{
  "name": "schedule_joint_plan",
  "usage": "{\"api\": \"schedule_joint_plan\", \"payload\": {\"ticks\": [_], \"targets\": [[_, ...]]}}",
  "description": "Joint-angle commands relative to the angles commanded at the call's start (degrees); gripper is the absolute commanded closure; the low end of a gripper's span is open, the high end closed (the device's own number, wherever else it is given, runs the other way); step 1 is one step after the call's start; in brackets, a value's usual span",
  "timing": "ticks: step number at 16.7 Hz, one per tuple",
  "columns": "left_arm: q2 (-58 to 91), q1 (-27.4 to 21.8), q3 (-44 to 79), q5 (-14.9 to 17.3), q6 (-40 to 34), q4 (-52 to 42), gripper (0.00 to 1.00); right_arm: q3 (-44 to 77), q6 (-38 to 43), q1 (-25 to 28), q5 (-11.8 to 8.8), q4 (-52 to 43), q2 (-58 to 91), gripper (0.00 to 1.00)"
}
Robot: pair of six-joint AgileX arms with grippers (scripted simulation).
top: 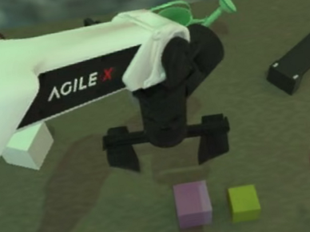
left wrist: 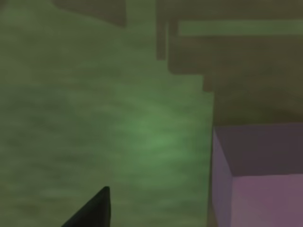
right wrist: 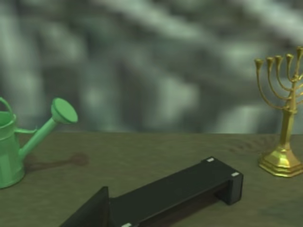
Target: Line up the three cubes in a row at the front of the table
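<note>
The lilac-pink cube point(top: 192, 203) and the small yellow-green cube point(top: 244, 202) sit side by side, a small gap apart, near the front edge of the olive table point(top: 88, 217). The large mint-white cube point(top: 27, 146) rests at the left, partly under my left arm. My left gripper point(top: 168, 151) hangs open just behind and above the lilac cube, holding nothing. In the left wrist view the lilac cube point(left wrist: 260, 179) is close, with one dark fingertip point(left wrist: 94, 210) off to its side. My right arm is outside the top view; its wrist view shows one finger point(right wrist: 92, 210) set wide.
A long black bar point(top: 300, 59) with white corner dots lies at the right rear. A green watering can point(top: 187, 13) stands at the back, behind my left arm. The right wrist view also shows a gold candelabrum point(right wrist: 284, 118) beyond the bar point(right wrist: 180, 189).
</note>
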Motion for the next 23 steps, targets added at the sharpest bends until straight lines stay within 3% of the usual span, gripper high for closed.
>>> {"api": "schedule_joint_plan", "payload": {"ticks": [13,17,23], "targets": [[2.78,36.87,3.19,0.66,56.48,-1.69,0.00,0.00,0.00,0.00,0.00,0.00,0.00,0.00],[2.29,41.89,3.48,0.84,62.40,-1.31,0.00,0.00,0.00,0.00,0.00,0.00,0.00,0.00],[2.71,41.75,2.86,0.80,62.35,-0.42,0.00,0.00,0.00,0.00,0.00,0.00,0.00,0.00]]}}
